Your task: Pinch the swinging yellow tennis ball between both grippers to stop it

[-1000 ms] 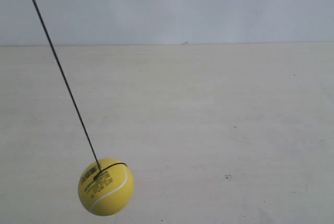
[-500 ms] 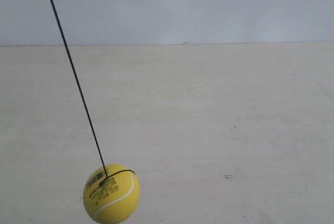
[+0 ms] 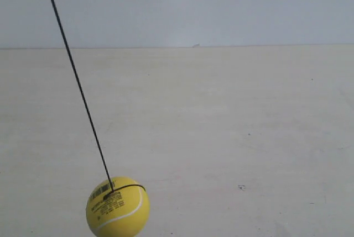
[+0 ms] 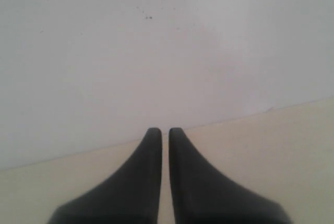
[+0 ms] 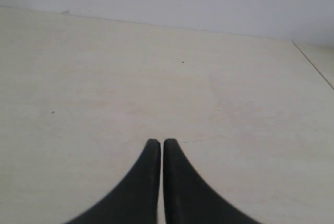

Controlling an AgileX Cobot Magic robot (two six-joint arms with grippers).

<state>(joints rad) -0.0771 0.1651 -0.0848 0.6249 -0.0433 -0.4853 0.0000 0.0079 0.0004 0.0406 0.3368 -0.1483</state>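
Flat, diffuse, slightly washed-out light

We see brightness spread evenly over the pale counter (image 3: 232, 137); the black fingers (image 4: 141, 187) go soft-edged toward their bases, and every view looks mildly grainy.

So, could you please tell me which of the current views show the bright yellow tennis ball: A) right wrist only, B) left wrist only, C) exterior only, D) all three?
C: the bright yellow tennis ball hangs low in the exterior view, while the wrist views show only the left black wedge-shaped fingers and the right black wedge-shaped fingers.
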